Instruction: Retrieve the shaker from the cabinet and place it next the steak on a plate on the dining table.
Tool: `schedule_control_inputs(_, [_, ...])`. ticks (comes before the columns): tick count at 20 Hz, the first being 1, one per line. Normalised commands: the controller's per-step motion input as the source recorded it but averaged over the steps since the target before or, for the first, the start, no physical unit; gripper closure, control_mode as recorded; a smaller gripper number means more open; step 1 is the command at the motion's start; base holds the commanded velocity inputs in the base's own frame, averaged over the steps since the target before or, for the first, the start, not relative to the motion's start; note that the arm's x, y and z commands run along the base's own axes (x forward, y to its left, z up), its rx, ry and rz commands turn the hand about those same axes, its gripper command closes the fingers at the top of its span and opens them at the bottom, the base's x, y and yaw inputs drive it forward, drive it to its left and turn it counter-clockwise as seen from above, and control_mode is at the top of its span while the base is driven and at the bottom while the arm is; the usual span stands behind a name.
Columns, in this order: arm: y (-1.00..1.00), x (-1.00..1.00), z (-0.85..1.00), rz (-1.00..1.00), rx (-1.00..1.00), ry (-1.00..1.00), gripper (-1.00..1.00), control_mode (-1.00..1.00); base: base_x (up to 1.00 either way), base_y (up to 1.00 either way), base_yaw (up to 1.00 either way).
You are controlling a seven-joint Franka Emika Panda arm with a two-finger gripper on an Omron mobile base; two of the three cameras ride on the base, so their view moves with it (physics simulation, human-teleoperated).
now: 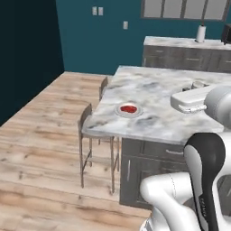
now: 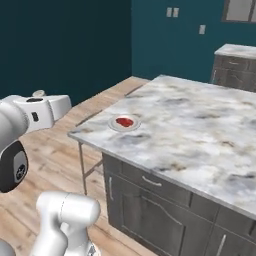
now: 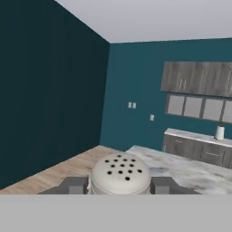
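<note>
- The shaker is already out of the cabinet: in the hand view its perforated, rounded cap sits right between the two dark fingertips of the gripper, which is clamped on it.
- So the fetching looks done; what is left, as I judge it, is the carry to the plate and setting the shaker down beside the steak.
- The plate lies on the dining table near its left corner, close to the near edge, with the red steak in the middle of it.
- The hand is held up high short of the table's near edge, well apart from the plate, looking out towards the far teal wall.
- Around the plate the marble is bare on every side, so there is room to put the shaker down just beside it; the side towards the table's middle looks safer to me than the side by the edge.
- Two grey chairs stand tucked at the table's left side, below the top, and should not hinder a move above it.
- The far counter carries a white roll, well away from the work.
</note>
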Motion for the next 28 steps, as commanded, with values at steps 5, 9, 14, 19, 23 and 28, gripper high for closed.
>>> schedule_control_inputs(5, [0.0, 0.0, 0.0, 0.0, 0.0, 0.0, 1.0, 1.0, 0.88, 0.11, -0.4])
schedule_control_inputs(9, [0.0, 0.0, 0.0, 0.0, 0.0, 0.0, 1.0, 1.0, 0.9, 0.86, -0.3])
schedule_control_inputs(14, [0.0, 0.0, 0.0, 0.0, 0.0, 0.0, 1.0, 1.0, 0.81, 0.72, -0.3])
schedule_control_inputs(19, [0.0, 0.0, 0.0, 0.0, 0.0, 0.0, 1.0, 1.0, 0.64, 0.23, -0.41])
schedule_control_inputs(23, [0.0, 0.0, 0.0, 0.0, 0.0, 0.0, 1.0, 1.0, 0.16, 0.0, -0.5])
schedule_control_inputs(28, [0.0, 0.4, -0.03, 0.0, 0.0, 0.04, 1.0, -1.0, 0.22, 0.01, -0.06])
